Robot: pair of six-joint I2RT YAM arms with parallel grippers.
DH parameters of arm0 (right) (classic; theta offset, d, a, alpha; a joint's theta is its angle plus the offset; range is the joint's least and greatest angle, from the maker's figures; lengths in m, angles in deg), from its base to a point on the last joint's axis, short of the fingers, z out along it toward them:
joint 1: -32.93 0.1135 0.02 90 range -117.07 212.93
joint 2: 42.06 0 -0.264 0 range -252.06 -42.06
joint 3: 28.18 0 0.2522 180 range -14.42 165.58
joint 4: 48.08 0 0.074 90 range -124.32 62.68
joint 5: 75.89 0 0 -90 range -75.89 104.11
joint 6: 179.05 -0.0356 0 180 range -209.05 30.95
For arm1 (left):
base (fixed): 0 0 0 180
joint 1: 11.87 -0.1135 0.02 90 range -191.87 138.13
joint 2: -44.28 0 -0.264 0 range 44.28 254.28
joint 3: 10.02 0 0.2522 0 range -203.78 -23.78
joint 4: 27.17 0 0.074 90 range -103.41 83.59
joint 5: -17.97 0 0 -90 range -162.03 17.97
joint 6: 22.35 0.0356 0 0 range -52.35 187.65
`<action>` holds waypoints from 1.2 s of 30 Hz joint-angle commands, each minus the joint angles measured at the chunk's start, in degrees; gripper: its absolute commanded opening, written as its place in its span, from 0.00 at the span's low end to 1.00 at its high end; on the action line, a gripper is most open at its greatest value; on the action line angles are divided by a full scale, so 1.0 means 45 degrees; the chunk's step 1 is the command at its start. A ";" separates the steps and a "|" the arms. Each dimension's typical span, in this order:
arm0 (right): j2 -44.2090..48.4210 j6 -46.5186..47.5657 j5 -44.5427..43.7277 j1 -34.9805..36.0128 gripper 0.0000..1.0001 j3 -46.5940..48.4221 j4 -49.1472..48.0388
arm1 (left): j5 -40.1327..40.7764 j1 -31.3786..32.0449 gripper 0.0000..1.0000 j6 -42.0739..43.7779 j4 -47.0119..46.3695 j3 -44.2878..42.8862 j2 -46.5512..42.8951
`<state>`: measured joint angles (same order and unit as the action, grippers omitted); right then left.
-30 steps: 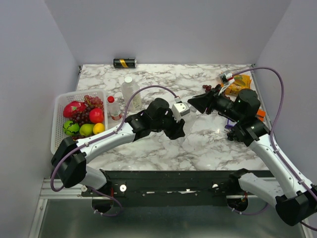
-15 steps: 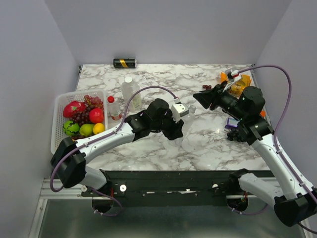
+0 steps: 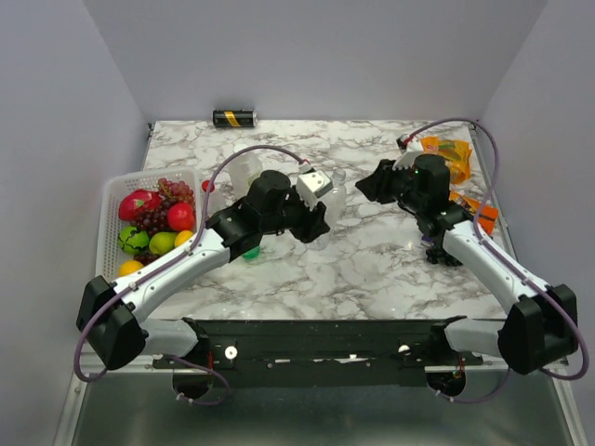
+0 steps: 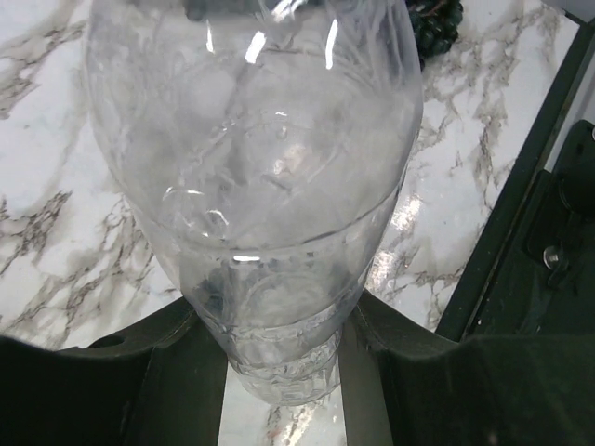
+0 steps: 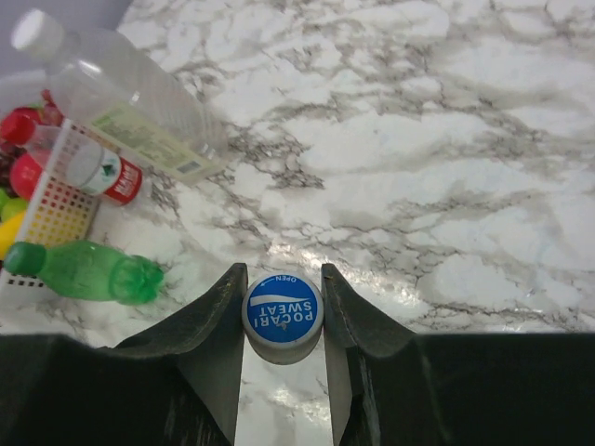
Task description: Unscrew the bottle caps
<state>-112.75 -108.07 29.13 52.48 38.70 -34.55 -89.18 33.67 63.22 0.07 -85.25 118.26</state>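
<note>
Left claw (image 4: 282, 358) clamps the lower body of a large clear bottle (image 4: 260, 186), its fingers pressed against both sides, near the middle of the marble worktop (image 3: 372, 269). Right claw (image 5: 284, 283), just beside it toward the right edge, pinches a blue bottle cap (image 5: 283, 321) between nearly closed fingers; the wrist view shows only marble directly behind the cap. Toward the left edge, beside the fruit basket (image 3: 107, 232), are the other three bottles: a second large clear bottle (image 5: 121, 116) with a white cap on, a small red-labelled bottle (image 5: 98, 172) with a red cap, and a green bottle (image 5: 88, 271) standing upright closer to the near edge. A black-and-gold can (image 3: 234, 118) lies at the far edge near the far-left corner.
</note>
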 commanded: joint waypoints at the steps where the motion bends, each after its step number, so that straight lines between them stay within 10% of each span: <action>1: -0.1648 0.0068 -0.1731 0.1197 0.39 -0.0750 -0.1139 | 0.0138 -0.0743 0.09 -0.0227 -0.0064 -0.0480 -0.0754; 36: -1.1673 0.0029 -0.5742 0.1183 0.45 0.7512 0.2590 | 0.0373 -0.1174 0.09 -0.0071 0.0092 -0.0539 -0.0911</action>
<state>-163.15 -108.33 5.99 57.77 69.28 -28.40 -88.96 28.97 62.48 0.13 -85.29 115.07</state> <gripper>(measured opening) 0.451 0.512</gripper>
